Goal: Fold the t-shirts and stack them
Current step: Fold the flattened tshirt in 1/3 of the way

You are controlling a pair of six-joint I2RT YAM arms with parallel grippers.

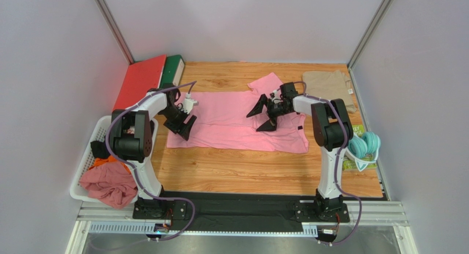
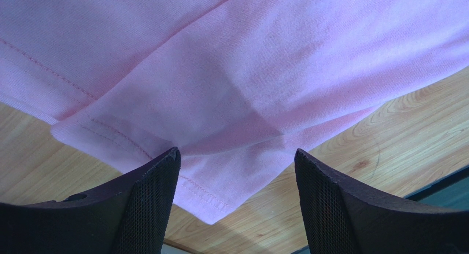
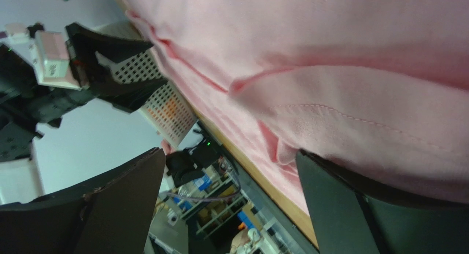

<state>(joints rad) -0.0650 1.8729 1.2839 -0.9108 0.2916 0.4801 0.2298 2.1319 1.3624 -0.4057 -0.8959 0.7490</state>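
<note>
My left gripper (image 1: 185, 125) and right gripper (image 1: 266, 114) both gape wide, grasping nothing, over the pink t-shirt (image 1: 228, 125) spread flat on the wooden table (image 1: 247, 174).

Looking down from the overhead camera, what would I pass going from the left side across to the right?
White basket of clothes → left gripper, open → pink t-shirt spread flat → right gripper, open → khaki t-shirt → teal round thing at the right edge.
</note>
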